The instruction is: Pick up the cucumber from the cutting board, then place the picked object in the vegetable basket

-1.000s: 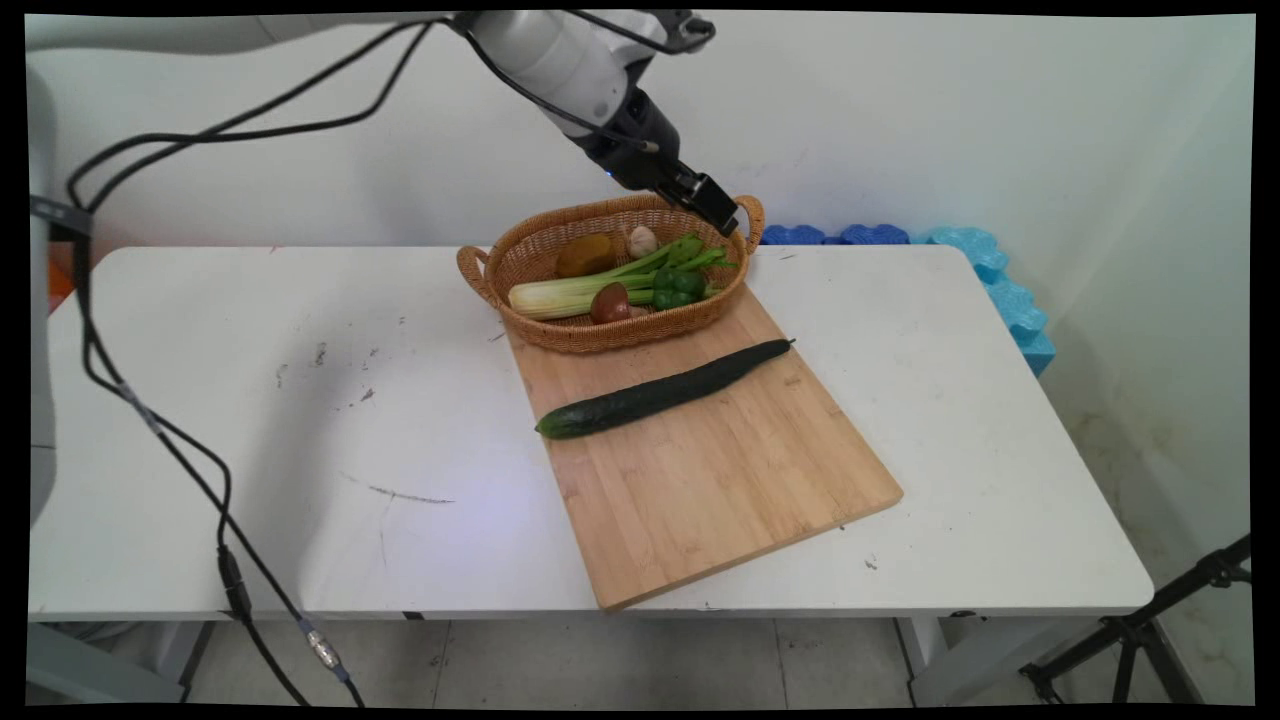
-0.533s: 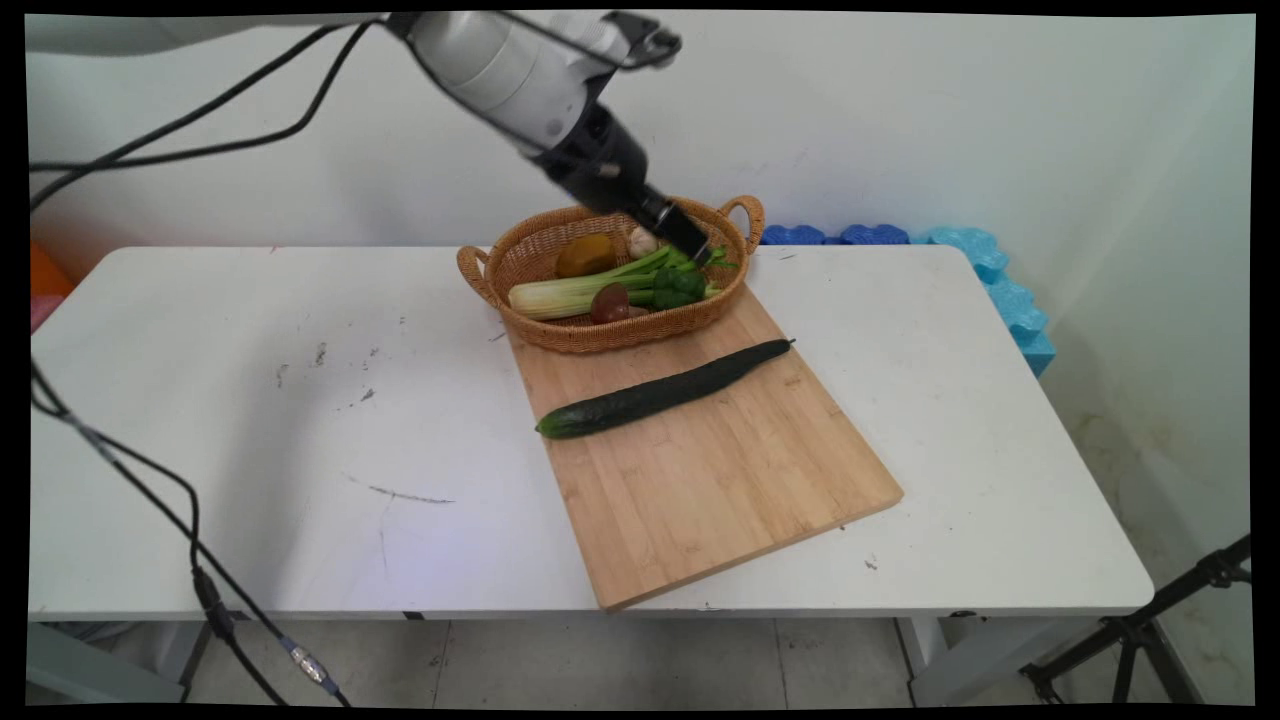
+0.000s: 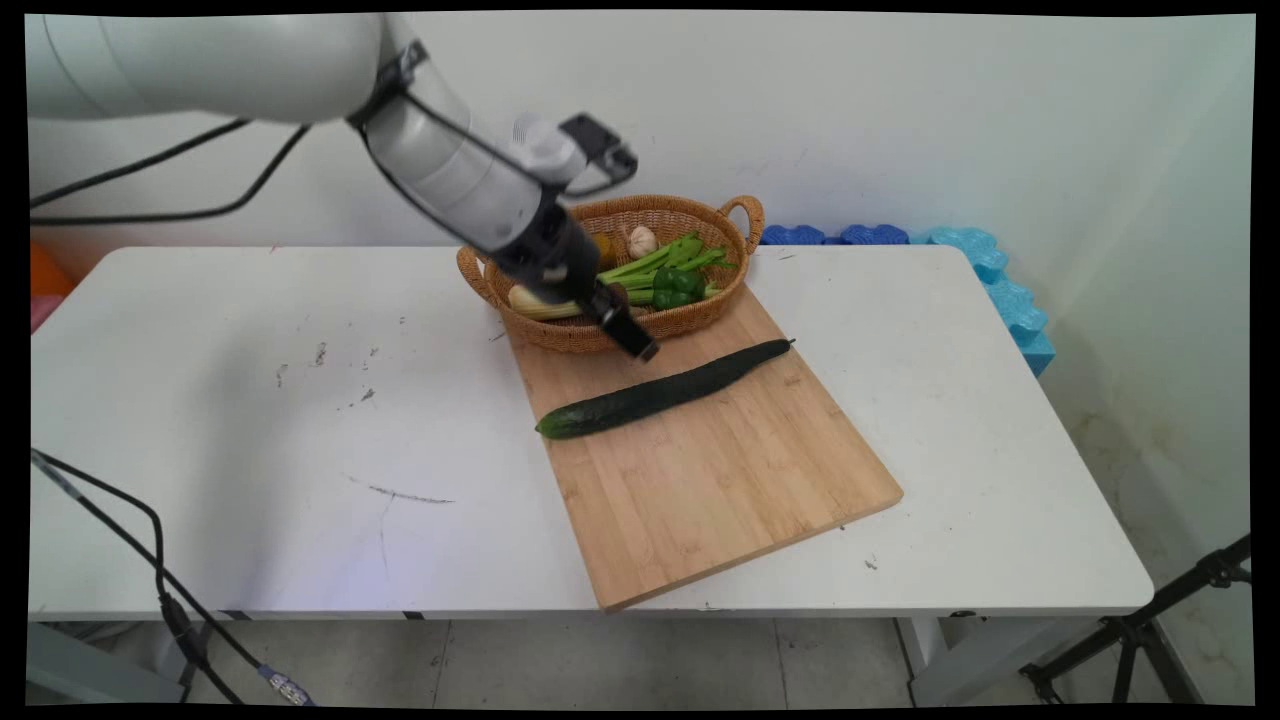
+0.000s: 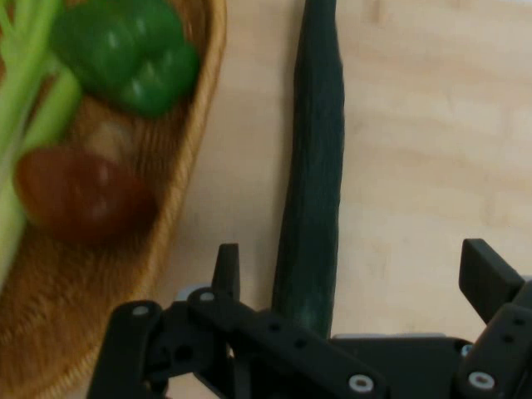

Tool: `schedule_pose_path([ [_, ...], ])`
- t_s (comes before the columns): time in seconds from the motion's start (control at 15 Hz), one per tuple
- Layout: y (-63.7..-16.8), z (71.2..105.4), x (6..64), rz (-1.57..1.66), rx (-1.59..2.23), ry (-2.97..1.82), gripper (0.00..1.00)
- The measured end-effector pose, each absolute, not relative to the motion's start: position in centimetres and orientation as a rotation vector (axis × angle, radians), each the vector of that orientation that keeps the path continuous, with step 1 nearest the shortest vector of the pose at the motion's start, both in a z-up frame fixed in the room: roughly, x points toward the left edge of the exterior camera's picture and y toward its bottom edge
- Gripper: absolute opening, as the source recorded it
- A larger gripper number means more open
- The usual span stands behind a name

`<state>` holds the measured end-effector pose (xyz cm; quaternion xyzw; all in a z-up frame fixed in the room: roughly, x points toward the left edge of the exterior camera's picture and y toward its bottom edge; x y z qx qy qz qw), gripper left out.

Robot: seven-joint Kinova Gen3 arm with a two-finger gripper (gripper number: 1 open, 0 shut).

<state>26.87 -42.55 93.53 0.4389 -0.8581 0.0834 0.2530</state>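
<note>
Dark green and long, the cucumber [image 3: 665,389] was laid slantwise across the wooden cutting board [image 3: 720,480], just in front of the wicker basket [image 3: 560,335] in which celery [image 3: 640,268] and a green pepper [image 4: 129,54] were kept. It was judged firm, fairly heavy and smooth-skinned, so the thick middle seemed the safest place for a hold. The gripper [image 4: 353,278] was held above it with its jaws spread wide and nothing between them; in the hand view the cucumber was seen between the fingers [image 4: 224,266], nearer one side.

Probably a lab: bare white table [image 3: 250,420], tripod [image 3: 1150,630].
</note>
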Motion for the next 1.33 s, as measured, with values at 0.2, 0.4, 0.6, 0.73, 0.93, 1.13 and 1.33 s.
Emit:
schedule_pose_path([
  [0.2, -41.6, 91.2, 27.1, 0.232, 1.207, -2.367, 1.0],
  [0.4, -41.3, 89.4, 27.2, 0.248, 1.219, -2.391, 1.0],
  [0.6, -41.5, 87.1, 27.2, 0.276, 1.233, -2.413, 1.0],
  [0.73, -41.7, 86.2, 27.1, 0.286, 1.236, -2.419, 1.0],
  [0.93, -42.0, 85.0, 26.9, 0.304, 1.238, -2.43, 1.0],
  [1.13, -42.3, 84.2, 26.7, 0.309, 1.231, -2.439, 0.0],
  [1.33, -42.2, 84.3, 26.4, 0.301, 1.211, -2.442, 0.0],
])
